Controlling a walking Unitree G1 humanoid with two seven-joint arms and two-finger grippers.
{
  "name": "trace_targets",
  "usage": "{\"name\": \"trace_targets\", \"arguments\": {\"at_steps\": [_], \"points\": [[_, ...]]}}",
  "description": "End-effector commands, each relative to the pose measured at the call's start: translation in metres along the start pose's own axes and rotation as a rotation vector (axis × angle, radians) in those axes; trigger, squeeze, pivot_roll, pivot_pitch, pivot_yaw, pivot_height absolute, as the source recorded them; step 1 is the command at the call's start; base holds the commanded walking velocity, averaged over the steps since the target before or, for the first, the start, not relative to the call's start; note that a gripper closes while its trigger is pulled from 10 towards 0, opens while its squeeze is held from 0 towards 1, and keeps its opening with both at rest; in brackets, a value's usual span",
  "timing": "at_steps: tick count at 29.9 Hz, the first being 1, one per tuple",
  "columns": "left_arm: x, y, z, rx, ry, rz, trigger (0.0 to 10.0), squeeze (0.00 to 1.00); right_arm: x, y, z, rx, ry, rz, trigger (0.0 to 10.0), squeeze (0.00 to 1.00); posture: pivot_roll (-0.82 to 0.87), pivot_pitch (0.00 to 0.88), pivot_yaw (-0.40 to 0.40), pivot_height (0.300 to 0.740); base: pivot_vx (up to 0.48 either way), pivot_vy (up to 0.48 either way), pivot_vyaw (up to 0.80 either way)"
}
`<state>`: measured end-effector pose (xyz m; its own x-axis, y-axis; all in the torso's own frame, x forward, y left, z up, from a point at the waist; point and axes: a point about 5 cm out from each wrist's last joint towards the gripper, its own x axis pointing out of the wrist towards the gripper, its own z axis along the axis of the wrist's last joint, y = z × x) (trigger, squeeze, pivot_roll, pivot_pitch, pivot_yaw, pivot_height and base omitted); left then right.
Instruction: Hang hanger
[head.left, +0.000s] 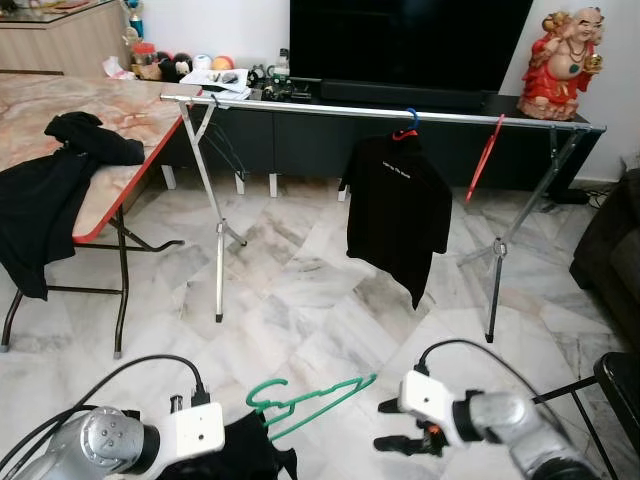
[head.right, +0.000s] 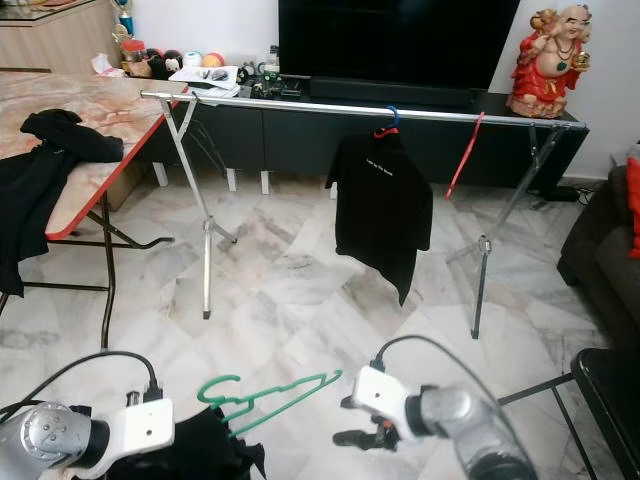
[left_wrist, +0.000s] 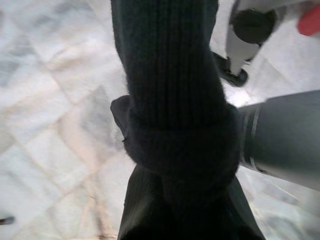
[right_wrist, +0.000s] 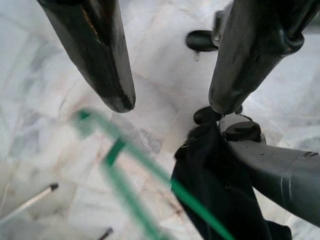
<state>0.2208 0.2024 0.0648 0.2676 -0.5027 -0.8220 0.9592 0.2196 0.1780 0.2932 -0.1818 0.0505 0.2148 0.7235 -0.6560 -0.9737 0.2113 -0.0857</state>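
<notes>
A green hanger (head.left: 315, 397) floats low over the floor, one shoulder end in a black garment (head.left: 255, 460). My left gripper (head.left: 232, 447) holds that garment; dark knitted cloth (left_wrist: 175, 125) wraps over its fingers in the left wrist view. My right gripper (head.left: 388, 425) stands open just right of the hanger's free end, not touching it. In the right wrist view its two fingers (right_wrist: 100, 55) are spread, with the hanger (right_wrist: 150, 175) blurred beyond them. The silver rail (head.left: 330, 108) of a clothes rack crosses the room ahead.
On the rail hang a black T-shirt (head.left: 398, 205) on a blue hanger, a red hanger (head.left: 483, 160) and a black hanger (head.left: 222, 140). A folding table (head.left: 120, 110) with dark clothes stands at the left. A dark sofa (head.left: 612, 255) is at the right.
</notes>
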Motion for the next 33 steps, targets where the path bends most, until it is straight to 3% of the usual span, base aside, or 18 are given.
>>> {"name": "trace_targets", "arguments": {"at_steps": [1,7,10,14,22,29,33], "points": [[-0.002,0.003,0.005,0.027,0.011,-0.024,10.0,0.0,-0.007,-0.006,0.01,-0.061,-0.01,0.02,10.0,0.0,0.14,0.056,-0.057,0.74,0.0,0.0,0.0],[0.0,0.001,0.01,0.05,0.021,-0.098,10.0,0.0,-0.013,-0.008,0.024,-0.13,-0.05,0.059,10.0,0.0,0.14,0.05,-0.063,0.74,0.0,0.0,0.0],[0.002,0.003,0.016,0.078,0.025,-0.128,10.0,0.0,-0.002,0.0,0.028,-0.09,-0.107,0.16,10.0,0.0,0.15,0.043,-0.068,0.74,0.0,0.0,0.0],[0.006,0.012,0.021,0.106,0.055,-0.115,10.0,0.0,0.011,0.009,0.031,-0.109,-0.109,0.236,10.0,0.0,0.16,0.039,-0.075,0.74,0.0,0.0,0.0],[0.012,0.018,0.039,0.128,0.021,-0.138,10.0,0.0,0.028,0.003,0.055,-0.189,-0.197,0.141,10.0,0.0,0.16,0.029,-0.08,0.74,0.0,0.0,0.0],[0.015,0.017,0.04,0.131,0.022,-0.151,10.0,0.0,0.021,-0.006,0.057,-0.231,-0.184,0.081,10.0,0.0,0.16,0.014,-0.084,0.74,0.0,0.0,0.0],[0.016,0.016,0.037,0.123,0.03,-0.158,10.0,0.0,0.007,-0.006,0.047,-0.229,-0.129,0.158,10.0,0.0,0.15,0.009,-0.086,0.74,0.0,0.0,0.0]]}}
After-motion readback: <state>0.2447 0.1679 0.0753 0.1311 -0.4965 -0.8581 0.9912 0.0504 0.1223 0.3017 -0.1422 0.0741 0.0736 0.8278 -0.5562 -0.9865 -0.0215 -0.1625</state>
